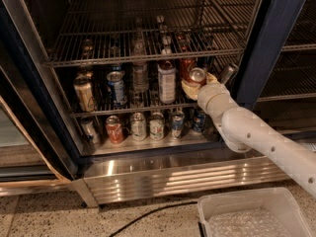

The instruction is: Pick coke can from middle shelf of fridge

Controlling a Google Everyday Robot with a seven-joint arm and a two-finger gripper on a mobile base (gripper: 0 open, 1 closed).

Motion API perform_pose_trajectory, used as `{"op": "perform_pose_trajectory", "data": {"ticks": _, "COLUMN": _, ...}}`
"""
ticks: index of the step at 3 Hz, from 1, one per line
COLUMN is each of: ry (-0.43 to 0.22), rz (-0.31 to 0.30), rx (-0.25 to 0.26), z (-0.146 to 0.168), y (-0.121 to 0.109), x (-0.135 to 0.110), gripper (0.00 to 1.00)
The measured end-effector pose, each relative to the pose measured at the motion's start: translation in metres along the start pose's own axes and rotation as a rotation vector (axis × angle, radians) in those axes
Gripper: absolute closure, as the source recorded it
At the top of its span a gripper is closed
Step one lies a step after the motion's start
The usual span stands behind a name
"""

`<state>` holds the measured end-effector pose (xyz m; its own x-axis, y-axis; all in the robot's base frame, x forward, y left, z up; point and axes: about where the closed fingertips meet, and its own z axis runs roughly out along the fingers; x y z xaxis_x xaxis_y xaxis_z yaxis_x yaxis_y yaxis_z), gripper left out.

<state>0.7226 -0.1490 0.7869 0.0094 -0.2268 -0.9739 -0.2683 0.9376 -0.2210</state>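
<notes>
At the right end of the middle shelf: the coke can (196, 76), silver top tilted toward the camera, sits in the gripper.
Gripper (195, 88): inside the fridge (269, 38), its cream fingers (189, 89) closed around the lower part of the coke can.
Can's base: hidden by the fingers, so contact with the rack cannot be told.
Arm (256, 137): white, reaching in from the lower right, crossing in front of the lower row of cans.
Middle shelf (98, 112): wire rack; a white-labelled bottle (167, 80) stands just left of the coke can, a blue can (116, 87) farther left.
Lower level: a red can with white marks (114, 130) near the left.
Floor: a white bin (247, 216) at lower right, a dark cable (148, 214) beside it.
</notes>
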Motion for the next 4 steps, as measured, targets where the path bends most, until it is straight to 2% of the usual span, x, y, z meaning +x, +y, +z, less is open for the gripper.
{"op": "perform_pose_trajectory", "data": {"ticks": 2, "ry": -0.008, "rz": 0.018, "rx": -0.027, "z": -0.014, "y": 0.003, "x": -0.005, "gripper": 1.00}}
{"op": "perform_pose_trajectory", "data": {"ticks": 4, "ry": -0.013, "rz": -0.005, "rx": -0.062, "z": -0.053, "y": -0.006, "x": -0.013, "gripper": 1.00}}
